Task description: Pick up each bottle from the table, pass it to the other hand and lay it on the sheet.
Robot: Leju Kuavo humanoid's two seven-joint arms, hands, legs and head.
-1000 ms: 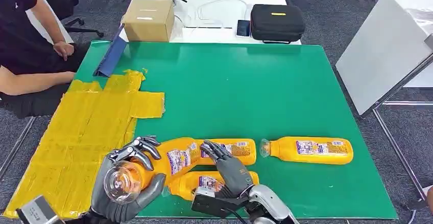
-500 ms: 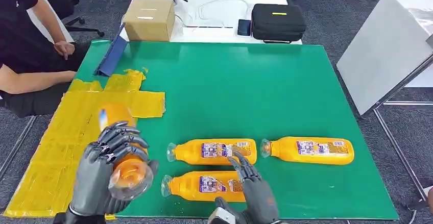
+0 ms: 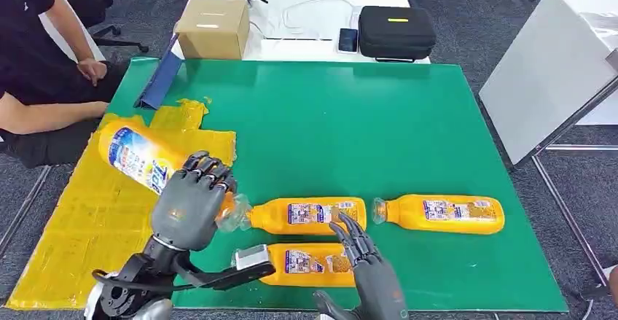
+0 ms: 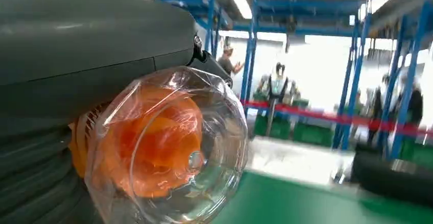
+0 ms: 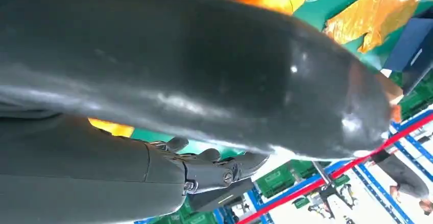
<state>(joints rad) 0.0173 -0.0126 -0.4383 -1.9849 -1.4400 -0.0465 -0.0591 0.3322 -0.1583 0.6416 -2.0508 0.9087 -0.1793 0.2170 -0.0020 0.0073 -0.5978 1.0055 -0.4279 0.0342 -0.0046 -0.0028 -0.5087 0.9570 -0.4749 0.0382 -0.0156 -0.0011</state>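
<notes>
left hand (image 3: 189, 205) grips bottle (image 3: 142, 158), tilted to lay on sheet (image 3: 95, 218) below | right hand (image 3: 368, 262) spread, empty

Labels on the bottles (image 3: 310, 215) are too small to read

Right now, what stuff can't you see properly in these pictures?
- Held bottle: in the head view the left hand covers its neck; the left wrist view shows just its clear cap end, blurred.
- Nearest bottle: the right hand and the left arm's wrist part cover both ends.
- Bottle labels: print too small to read.
- Right wrist view: the hand's dark cover blocks most of the table.
- Person: cut off by the picture's edge.
</notes>
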